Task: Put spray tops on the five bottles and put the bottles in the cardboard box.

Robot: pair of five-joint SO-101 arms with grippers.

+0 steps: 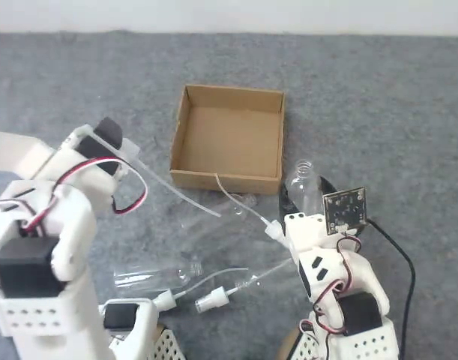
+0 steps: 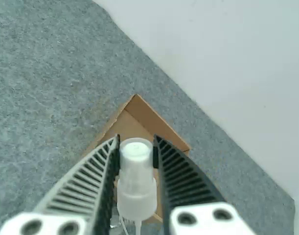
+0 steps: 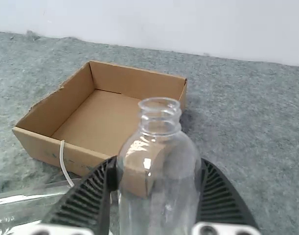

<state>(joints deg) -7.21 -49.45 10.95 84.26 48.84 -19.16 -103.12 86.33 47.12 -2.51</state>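
A: Left side, go.
B: Left gripper (image 2: 134,143), fingers clenched on a white spray top (image 2: 136,181), nozzle end sticking out past the fingertips. It sits left of the cardboard box (image 1: 225,181), up off the desk (image 1: 393,105). Its dip tube (image 1: 180,193) slants right and nearer, ending just in front of the box's near wall.
A: Right?
B: Right gripper (image 3: 156,169), fingers grasping a clear bottle (image 3: 159,161). Upright, neck open, beside the box's near right corner.
A: Box?
B: Open top, brown floor showing, mid-desk, farther out than both arms.
A: Loose items?
B: A lying bottle (image 1: 157,274) on its side, near, between the arms. A second spray top (image 1: 166,300) is just nearer than it, and a third spray top (image 1: 212,302) lies right of that, both tubes running right. A fourth spray top (image 1: 273,229) lies beside the right arm, its tube curving up to the box's near wall. There is some clear stuff there too, can't tell what.
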